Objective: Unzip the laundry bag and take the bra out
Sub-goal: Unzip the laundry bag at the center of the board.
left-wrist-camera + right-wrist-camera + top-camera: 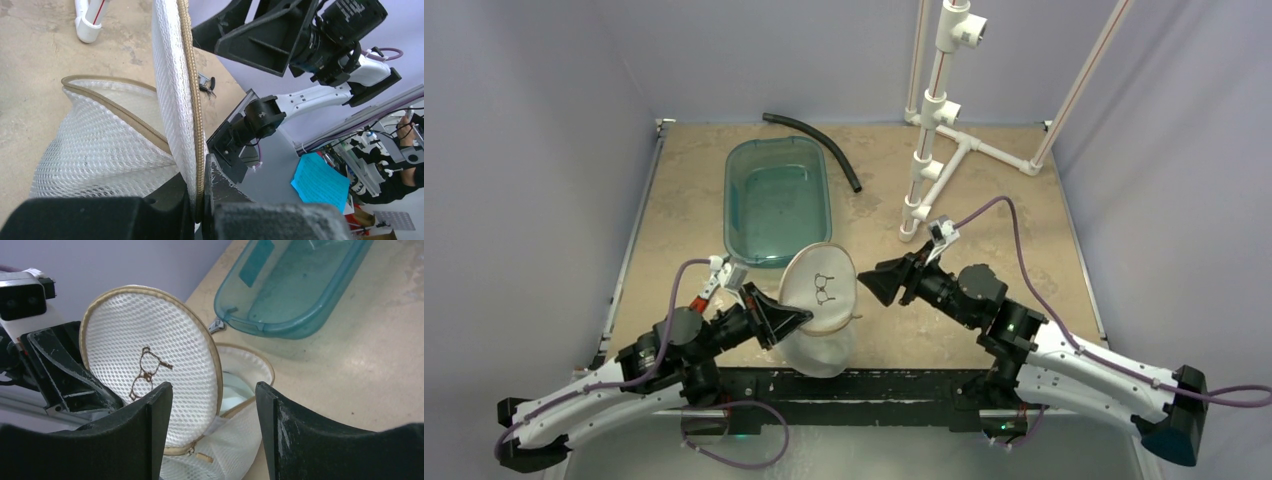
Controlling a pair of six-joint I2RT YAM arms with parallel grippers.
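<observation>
Laundry bag (pixel 820 352) unzipped, white mesh lid (pixel 150 340) upright, tan trim; left fingers (pixel 172 200) clenched on lid rim, right fingers (pixel 280 425) spread.

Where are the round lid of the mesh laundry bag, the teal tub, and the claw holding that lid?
laundry bag lid (pixel 150 340), right wrist view, middle of its mesh face.
teal tub (pixel 779 205), top view, bare floor inside.
left claw (pixel 199 195), left wrist view, between fingertips pinching the lid's edge.
</observation>
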